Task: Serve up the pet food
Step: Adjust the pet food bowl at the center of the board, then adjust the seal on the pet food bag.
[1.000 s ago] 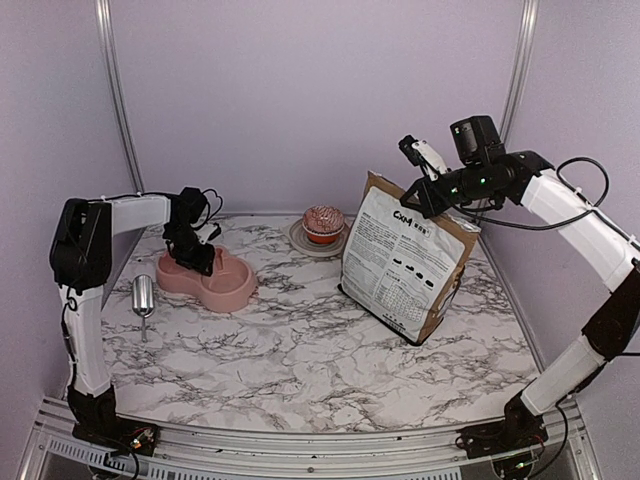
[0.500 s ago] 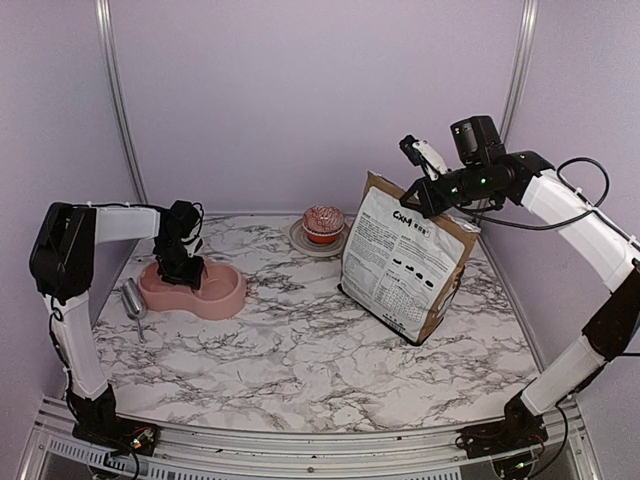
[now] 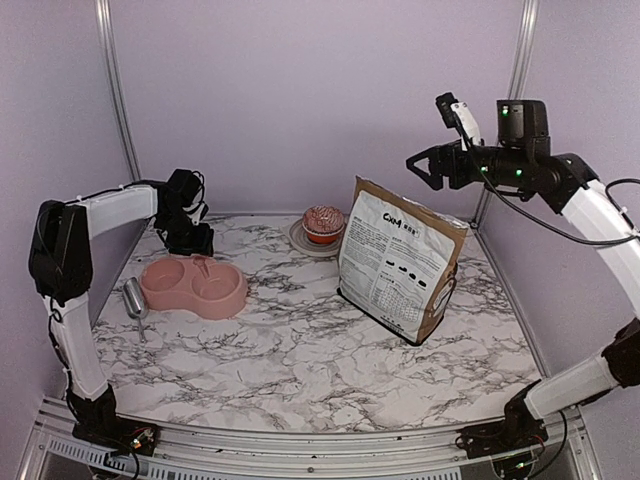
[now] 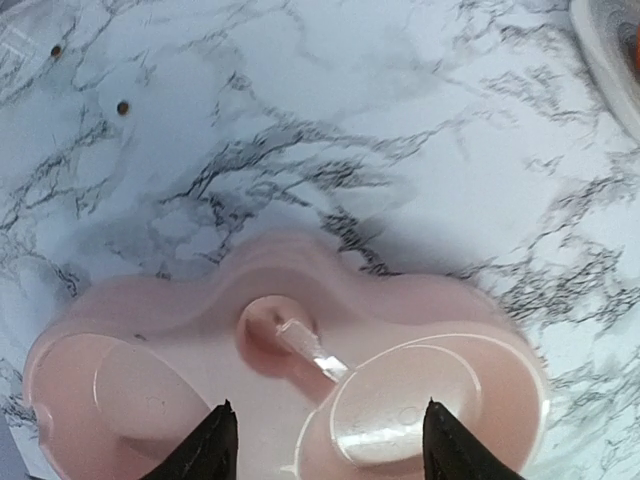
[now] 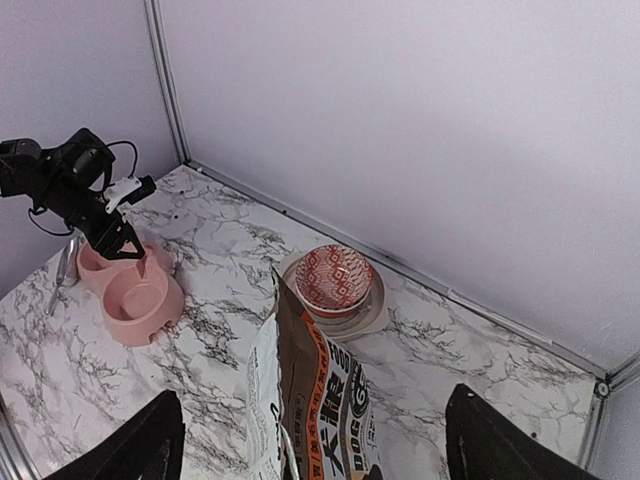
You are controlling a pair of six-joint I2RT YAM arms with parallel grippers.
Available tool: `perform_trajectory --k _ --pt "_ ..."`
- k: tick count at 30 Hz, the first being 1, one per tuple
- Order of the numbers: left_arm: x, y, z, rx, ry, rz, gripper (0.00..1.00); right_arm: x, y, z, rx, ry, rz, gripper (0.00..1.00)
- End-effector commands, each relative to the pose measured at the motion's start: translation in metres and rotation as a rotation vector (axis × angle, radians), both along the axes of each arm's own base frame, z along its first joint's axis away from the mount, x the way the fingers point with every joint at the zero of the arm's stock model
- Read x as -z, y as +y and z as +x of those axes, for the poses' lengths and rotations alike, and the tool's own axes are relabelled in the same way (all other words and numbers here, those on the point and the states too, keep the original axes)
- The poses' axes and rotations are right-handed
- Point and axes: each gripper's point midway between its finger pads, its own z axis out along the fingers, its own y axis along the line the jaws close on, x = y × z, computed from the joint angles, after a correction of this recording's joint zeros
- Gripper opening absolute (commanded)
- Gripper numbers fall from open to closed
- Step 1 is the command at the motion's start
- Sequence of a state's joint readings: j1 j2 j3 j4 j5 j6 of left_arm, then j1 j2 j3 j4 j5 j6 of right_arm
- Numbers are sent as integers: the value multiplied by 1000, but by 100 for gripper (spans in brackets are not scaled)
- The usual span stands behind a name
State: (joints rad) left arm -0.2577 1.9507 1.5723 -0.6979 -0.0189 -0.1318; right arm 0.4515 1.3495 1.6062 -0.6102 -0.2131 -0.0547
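My right gripper (image 3: 421,168) hangs with its jaws spread wide and nothing between them, just above the top edge of the paper bag (image 3: 400,260). The bag stands upright on the marble table (image 3: 300,370), its mouth slightly parted. Well to the bag's left, my left gripper (image 4: 326,440) hovers over the pink double bowl (image 3: 240,296), likewise spread and empty. Both wells look bare. Farther from the bag, just past the bowl, lies the metal scoop (image 3: 134,298), untouched. Close behind the bag's left corner sits a red-and-white bowl on its plate (image 3: 299,243), no part of this job.

I judge we are early: bag and bowl are set out and nothing is served. Next I would send the left arm for the scoop. The bag's mouth is narrow, so the right may have to hold it open.

The pet food I cannot see. Presumably it is inside the bag, whose interior is dark from the right wrist, and that view cuts off the bag's lower half. Two tiny dark specks (image 4: 122,107) on the table might be stray kibble, but they are too small to tell.
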Motion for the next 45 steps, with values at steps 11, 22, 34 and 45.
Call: perform_trajectory --k 11,22,34,45 --pt "-125 -118 -11 184 -220 -221 64 56 -27 -44 41 78 3 87" --pt "-144 -183 -47 328 -266 -318 61 78 -35 -50 56 127 -41 21" --pt "-157 -187 -57 320 -309 -390 61 84 -37 -58 27 130 -89 45" --pt "-163 -184 -68 330 -324 -408 60 98 -32 -55 8 179 -100 0"
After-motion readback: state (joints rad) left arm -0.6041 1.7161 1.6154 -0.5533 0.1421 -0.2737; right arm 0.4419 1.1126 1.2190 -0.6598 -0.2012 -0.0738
